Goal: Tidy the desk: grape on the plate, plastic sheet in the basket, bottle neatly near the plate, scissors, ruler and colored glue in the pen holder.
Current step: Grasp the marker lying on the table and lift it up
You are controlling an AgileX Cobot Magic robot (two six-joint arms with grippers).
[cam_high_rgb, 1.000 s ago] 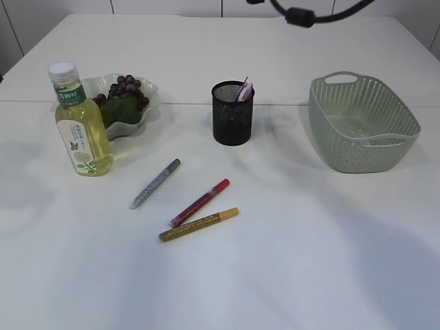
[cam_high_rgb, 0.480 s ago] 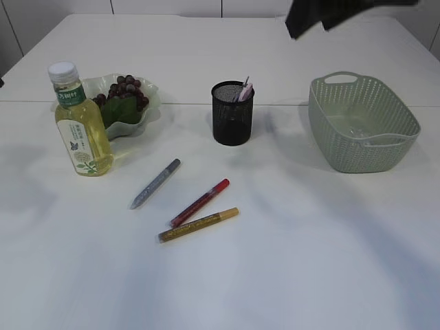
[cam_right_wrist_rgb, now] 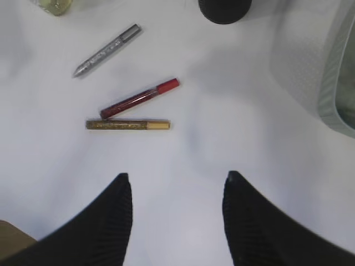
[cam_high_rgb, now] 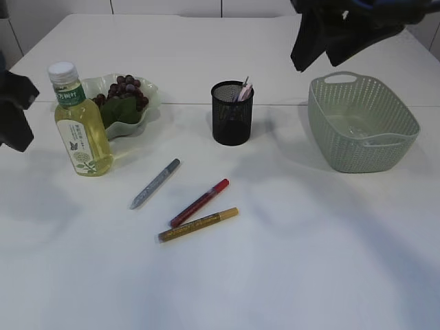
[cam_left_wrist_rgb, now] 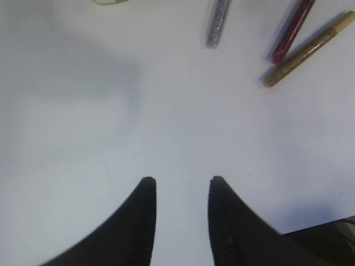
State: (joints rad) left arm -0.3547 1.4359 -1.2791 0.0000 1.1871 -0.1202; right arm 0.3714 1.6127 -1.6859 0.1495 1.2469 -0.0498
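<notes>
Three colored glue pens, silver [cam_high_rgb: 155, 183], red [cam_high_rgb: 200, 202] and gold [cam_high_rgb: 198, 225], lie near the pen holder [cam_high_rgb: 232, 113]. Both the left gripper [cam_left_wrist_rgb: 178, 221] and right gripper [cam_right_wrist_rgb: 176, 221] are held apart, empty. One pen should be pinched mid-barrel, across its length.

A big white smooth table [cam_high_rgb: 289, 275] fills the picture. Pale wall panels [cam_high_rgb: 165, 6] run along the top.

Grapes [cam_high_rgb: 124, 88] on plate [cam_high_rgb: 137, 120] at 10 o'clock; bottle [cam_high_rgb: 79, 124] upright, touching it. Silver [cam_high_rgb: 155, 183], red [cam_high_rgb: 200, 203] and gold [cam_high_rgb: 199, 224] glue pens lie loose centre. Pen holder [cam_high_rgb: 232, 113] at 12, basket [cam_high_rgb: 361, 122] at 2.
</notes>
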